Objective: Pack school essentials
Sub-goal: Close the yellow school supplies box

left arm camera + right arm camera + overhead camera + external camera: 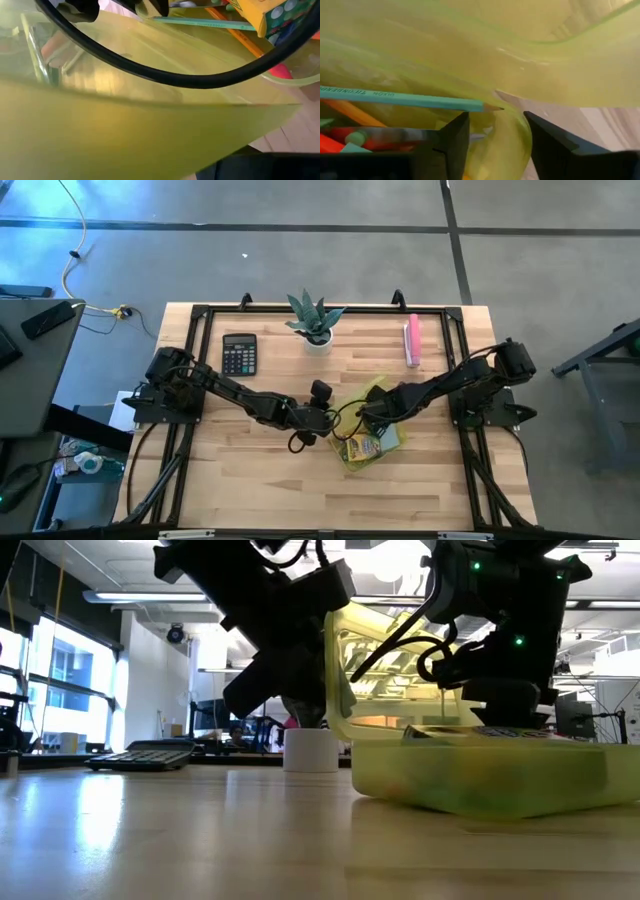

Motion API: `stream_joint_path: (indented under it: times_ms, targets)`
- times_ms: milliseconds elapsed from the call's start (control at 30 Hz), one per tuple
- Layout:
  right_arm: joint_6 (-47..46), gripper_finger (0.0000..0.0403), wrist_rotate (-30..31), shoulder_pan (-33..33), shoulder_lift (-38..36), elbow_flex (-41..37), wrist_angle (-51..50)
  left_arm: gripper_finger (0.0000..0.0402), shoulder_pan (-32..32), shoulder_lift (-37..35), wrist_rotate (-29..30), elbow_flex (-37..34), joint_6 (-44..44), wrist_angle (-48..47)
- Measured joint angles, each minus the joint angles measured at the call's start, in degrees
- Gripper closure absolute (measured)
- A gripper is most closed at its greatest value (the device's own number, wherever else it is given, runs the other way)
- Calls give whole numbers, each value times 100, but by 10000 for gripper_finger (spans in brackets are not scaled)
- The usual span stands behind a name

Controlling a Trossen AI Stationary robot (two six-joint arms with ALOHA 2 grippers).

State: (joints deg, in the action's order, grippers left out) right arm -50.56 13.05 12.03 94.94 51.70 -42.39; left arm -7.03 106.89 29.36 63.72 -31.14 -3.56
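The left tool (318, 418) sits at the left edge of the translucent yellow-green plastic case (372, 442), near the middle of the light wooden counter (250, 490). Its wrist view is filled by the raised lid (150, 115) of the case, pressed close to the camera; the arm appears to be propping this lid up, but whether its fingers are clamped on the lid cannot be told.

Inside the case lie a teal pencil (405, 98), an orange pencil (240, 37) and the yellow crayon box (260, 15) — most of the school essentials appear to be packed already. A red piece (280, 71) rests against the case wall.

The right tool (495, 140) reaches into the case from the right, just beside the tip of the teal pencil. Its two dark fingers (452, 145) stand part-way apart with the case's wall between them.

Judgement: the loading stage is near its end. What remains is withdrawing the right tool and lowering the lid onto the base (480, 780).

Other items on the counter, well apart from the case: a black calculator (239, 354) at the far left, a small potted plant in a white pot (316, 320) at the far middle, and a long pink bar (412, 340) at the far right. Beyond the counter — grey floor, and an open workroom with ceiling strip lights in the low view.
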Motion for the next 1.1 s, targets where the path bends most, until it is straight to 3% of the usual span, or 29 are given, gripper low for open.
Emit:
stream_joint_path:
  times_ms: [267,500,1100]
  targets:
    - [-25,180,-72,2,0,0,-201,321,4,4,7,0,0,1]
    - [-42,179,-102,2,-89,0,-283,321,4,4,11,-4,0,1]
    - [-257,179,79,176,-1204,0,-526,321,4,4,170,-11,-143,6]
